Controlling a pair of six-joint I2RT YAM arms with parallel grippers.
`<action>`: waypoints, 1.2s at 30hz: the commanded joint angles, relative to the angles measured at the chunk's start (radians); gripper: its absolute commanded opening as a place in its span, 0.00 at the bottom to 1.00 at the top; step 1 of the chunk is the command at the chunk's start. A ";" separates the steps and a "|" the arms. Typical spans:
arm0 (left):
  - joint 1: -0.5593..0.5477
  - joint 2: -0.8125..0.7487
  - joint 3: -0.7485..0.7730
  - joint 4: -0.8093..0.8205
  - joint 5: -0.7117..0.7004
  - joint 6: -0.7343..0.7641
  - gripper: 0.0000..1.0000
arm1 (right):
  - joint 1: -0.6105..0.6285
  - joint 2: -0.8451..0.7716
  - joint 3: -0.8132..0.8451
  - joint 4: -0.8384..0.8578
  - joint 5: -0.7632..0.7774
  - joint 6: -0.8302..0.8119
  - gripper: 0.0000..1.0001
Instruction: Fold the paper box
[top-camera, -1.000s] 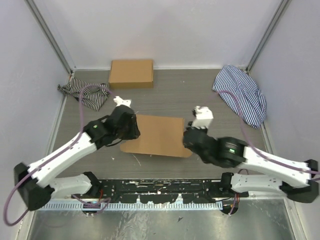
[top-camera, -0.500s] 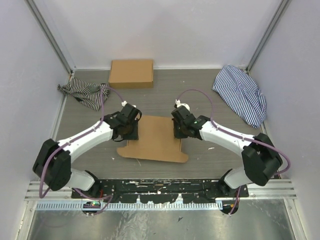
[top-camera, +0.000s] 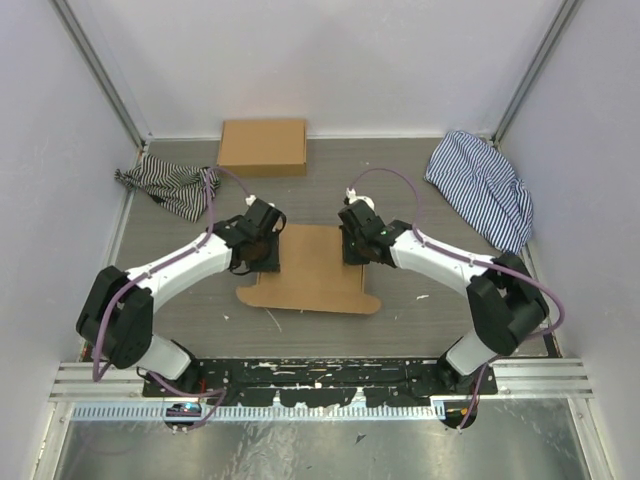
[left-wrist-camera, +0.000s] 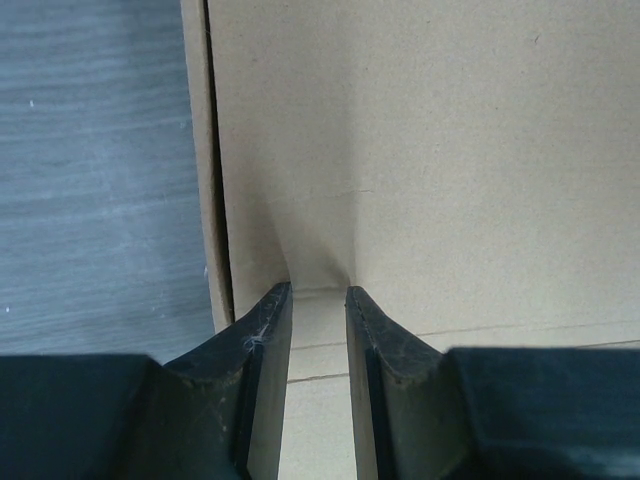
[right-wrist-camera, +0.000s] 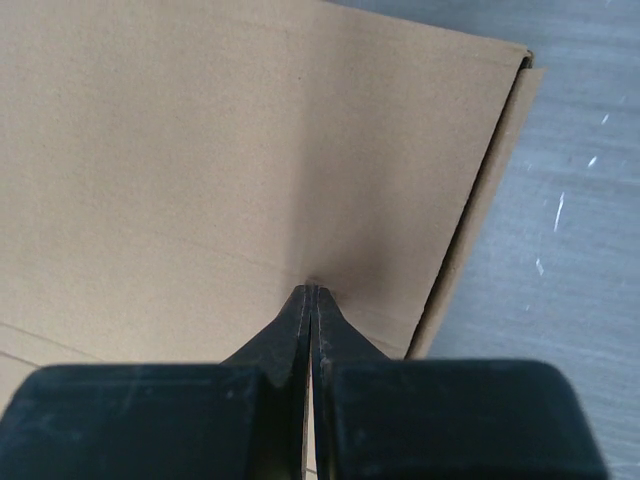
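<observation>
The paper box (top-camera: 312, 275) stands folded up in the middle of the table, its brown cardboard lid down, with a rounded flap along its near edge. My left gripper (top-camera: 270, 256) rests on the lid by its left edge. In the left wrist view its fingertips (left-wrist-camera: 275, 300) stand a little apart and touch the cardboard (left-wrist-camera: 430, 150), with nothing between them. My right gripper (top-camera: 353, 250) is on the lid by its right edge. In the right wrist view its jaws are shut, and the right gripper (right-wrist-camera: 311, 290) presses its tips onto the panel (right-wrist-camera: 200, 150) near the right edge fold.
A second brown cardboard box (top-camera: 263, 147) stands closed at the back wall. A striped cloth (top-camera: 168, 188) lies at the back left and a larger one (top-camera: 485, 188) at the back right. Grey tabletop (left-wrist-camera: 90, 180) shows beside the box.
Both arms have come down onto the lid of the box. The right gripper has closed. The box has shifted slightly.
</observation>
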 joint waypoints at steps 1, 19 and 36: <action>0.026 0.102 0.042 0.051 0.036 0.017 0.35 | -0.052 0.107 0.083 -0.002 -0.018 -0.045 0.01; 0.272 -0.145 0.083 0.052 0.038 0.034 0.48 | -0.250 -0.012 0.233 -0.093 -0.024 -0.079 0.50; 0.309 -0.142 -0.209 0.438 0.122 -0.021 0.50 | -0.250 -0.113 -0.164 0.213 -0.248 -0.042 1.00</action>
